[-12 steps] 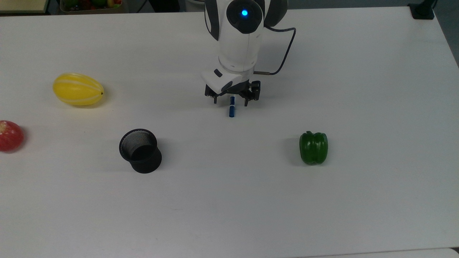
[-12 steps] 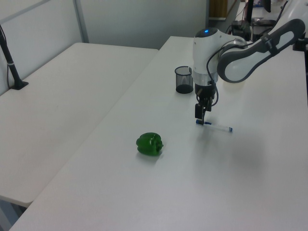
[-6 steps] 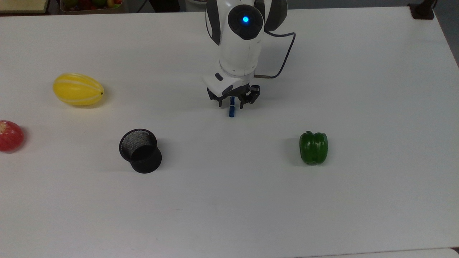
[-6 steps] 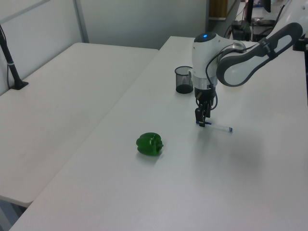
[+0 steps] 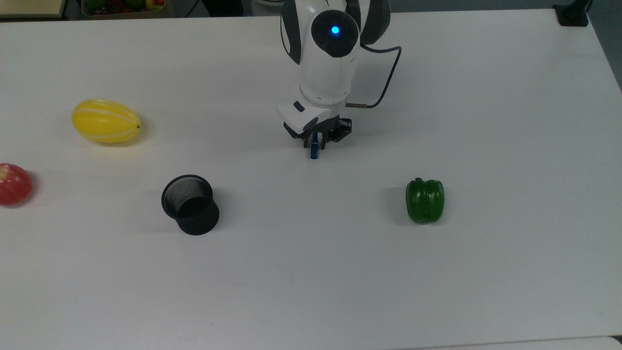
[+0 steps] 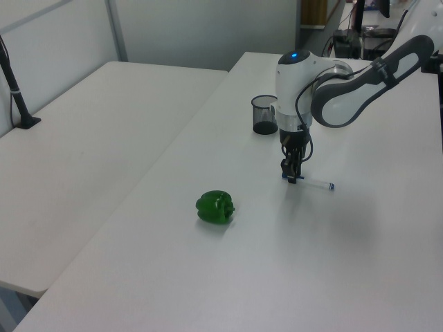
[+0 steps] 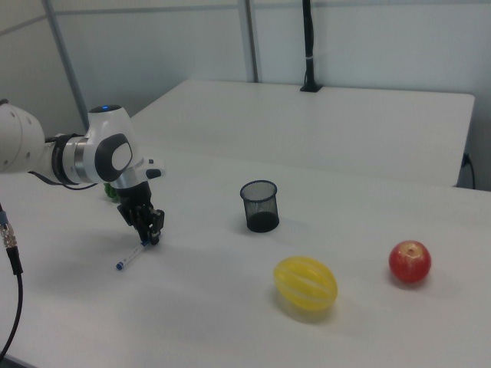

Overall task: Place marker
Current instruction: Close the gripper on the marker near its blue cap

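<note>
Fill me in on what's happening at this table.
A Panda arm has its gripper down on a marker lying flat on the white table, fingers closing on it near one end. The marker isn't lifted yet. A black mesh cup, green pepper, yellow melon and apple sit untouched around it.

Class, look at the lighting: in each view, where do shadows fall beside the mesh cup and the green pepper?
Top view: soft shadows, the green pepper darkening the table on the top view's left. Left view: a faint shadow under the pepper. Right view: the mesh cup casts only a small dark patch at its base.
</note>
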Robot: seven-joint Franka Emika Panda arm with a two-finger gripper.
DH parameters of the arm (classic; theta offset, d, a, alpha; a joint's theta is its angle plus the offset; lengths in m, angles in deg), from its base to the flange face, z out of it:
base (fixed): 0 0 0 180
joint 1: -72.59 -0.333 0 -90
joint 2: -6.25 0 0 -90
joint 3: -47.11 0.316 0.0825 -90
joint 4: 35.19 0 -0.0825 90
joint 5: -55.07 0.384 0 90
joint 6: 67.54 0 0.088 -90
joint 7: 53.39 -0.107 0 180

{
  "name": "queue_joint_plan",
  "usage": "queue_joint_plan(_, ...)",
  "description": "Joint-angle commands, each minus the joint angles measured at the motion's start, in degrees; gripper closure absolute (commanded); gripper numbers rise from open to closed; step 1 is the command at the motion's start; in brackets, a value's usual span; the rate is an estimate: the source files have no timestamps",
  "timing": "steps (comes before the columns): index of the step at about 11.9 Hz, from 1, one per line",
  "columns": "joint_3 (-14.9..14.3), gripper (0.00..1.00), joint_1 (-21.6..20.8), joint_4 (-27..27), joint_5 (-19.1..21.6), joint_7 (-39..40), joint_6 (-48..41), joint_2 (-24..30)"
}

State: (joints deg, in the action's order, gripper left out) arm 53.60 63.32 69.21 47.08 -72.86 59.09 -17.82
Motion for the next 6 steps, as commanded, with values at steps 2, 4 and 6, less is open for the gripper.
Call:
queue_joint_plan(2,-0.3,0.74,-0.8,0.3,-1.2,-1.5,1.6,-0.1)
queue_joint_plan(4,-0.3,0.81,-1.0,0.3,-1.4,-1.5,1.6,0.0)
queue_joint_plan(6,-0.3,0.85,-1.0,0.3,-1.4,-1.5,1.4,0.0)
